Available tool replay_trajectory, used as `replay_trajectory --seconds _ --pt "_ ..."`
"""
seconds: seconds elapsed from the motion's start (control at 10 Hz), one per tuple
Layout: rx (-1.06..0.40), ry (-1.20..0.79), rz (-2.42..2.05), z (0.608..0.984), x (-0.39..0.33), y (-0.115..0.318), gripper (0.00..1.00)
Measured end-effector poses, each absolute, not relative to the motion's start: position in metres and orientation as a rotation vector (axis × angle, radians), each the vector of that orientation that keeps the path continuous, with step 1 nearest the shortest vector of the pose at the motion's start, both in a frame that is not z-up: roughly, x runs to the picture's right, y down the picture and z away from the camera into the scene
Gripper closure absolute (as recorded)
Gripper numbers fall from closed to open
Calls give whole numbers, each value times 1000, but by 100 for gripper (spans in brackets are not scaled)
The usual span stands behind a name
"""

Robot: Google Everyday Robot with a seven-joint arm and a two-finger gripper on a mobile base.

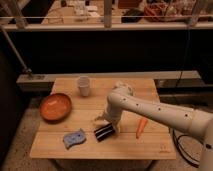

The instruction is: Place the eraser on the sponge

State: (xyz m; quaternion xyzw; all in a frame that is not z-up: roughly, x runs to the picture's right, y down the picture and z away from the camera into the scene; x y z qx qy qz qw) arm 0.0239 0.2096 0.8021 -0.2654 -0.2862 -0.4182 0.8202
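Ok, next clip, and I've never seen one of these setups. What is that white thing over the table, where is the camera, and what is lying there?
The white thing is a robot arm reaching in from the picture's right over a wooden table. The gripper at its tip is the part that picks things up. It is down close to the black striped eraser, which lies near the table's front edge. Whether it has hold of the eraser cannot be told.

There is only one view. It looks down at the table from the front, and where the camera is mounted is not on record.

Left of the eraser, apart from it, lies a light-blue sponge. The table also holds an orange bowl at the left, a white cup at the back and an orange carrot at the right.
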Motion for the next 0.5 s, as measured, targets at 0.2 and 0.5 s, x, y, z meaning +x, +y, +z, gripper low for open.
replay_trajectory --seconds 0.2,0.5 --pt "-575 -613 -881 806 25 214 20" --pt "-583 -621 -877 810 27 219 20"
